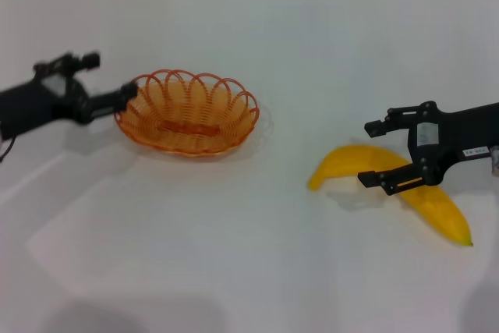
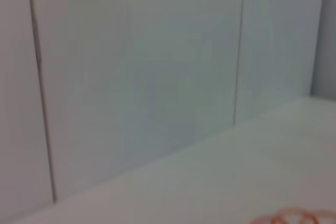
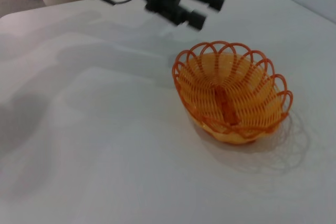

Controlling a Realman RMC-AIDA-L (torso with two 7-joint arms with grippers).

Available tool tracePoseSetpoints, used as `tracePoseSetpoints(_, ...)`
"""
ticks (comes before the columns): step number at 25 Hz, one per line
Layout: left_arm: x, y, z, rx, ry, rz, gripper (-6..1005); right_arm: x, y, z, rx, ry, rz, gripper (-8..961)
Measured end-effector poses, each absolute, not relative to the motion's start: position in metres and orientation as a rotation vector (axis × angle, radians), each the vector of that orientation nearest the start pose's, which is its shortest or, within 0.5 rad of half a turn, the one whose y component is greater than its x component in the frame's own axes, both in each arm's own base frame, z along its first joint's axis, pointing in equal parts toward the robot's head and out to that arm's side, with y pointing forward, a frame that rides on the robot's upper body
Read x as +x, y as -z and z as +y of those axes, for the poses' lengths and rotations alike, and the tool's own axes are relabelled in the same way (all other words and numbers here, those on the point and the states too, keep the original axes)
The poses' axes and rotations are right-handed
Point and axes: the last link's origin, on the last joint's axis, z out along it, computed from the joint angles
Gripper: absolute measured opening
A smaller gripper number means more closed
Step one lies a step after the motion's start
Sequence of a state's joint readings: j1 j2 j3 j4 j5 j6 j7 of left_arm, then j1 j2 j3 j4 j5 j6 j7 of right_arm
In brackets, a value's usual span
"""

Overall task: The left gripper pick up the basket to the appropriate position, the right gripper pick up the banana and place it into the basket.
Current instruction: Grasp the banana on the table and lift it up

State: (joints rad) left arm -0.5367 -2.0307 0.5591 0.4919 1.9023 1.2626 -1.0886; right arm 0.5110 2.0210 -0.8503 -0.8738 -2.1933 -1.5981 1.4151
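Empty orange wire basket (image 1: pixel 187 112) sits upright, well left of the yellow banana (image 1: pixel 390 181) lying flat.

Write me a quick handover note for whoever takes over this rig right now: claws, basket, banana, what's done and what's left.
Left claw: at the left rim of the basket; open, holding nothing.
Right claw: open, hovering above the banana, not closed on it.
The basket sits on the white table, empty. The banana lies on the table to the basket's right.
Done: basket in place.
Left: grasp the banana, place it in the basket.
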Motion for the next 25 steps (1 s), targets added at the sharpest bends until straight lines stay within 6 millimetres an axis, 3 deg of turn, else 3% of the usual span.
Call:
tracePoseSetpoints(6, -0.340, -0.027, 0.323, -2.389, 0.497, -0.570, 891, 0.269, -0.025, 0.337, -2.882, -0.202, 0.363, 877)
tracePoseSetpoints(10, -0.349, -0.035, 0.302, -2.395, 0.504, -0.548, 891, 0.268, -0.022, 0.339, -2.862, -0.204, 0.364, 876)
tracePoseSetpoints(15, -0.350, -0.036, 0.296, -2.408, 0.503, -0.522, 891, 0.267, -0.022, 0.344, -2.833, -0.169, 0.351, 876)
tracePoseSetpoints(20, -0.348, -0.035, 0.298, -2.418, 0.501, -0.513, 892, 0.256, -0.020, 0.341, -2.814, -0.004, 0.365, 875)
tracePoseSetpoints(25, -0.348, -0.035, 0.298, -2.416, 0.502, -0.514, 892, 0.223, -0.017, 0.329, -2.794, 0.195, 0.286, 875)
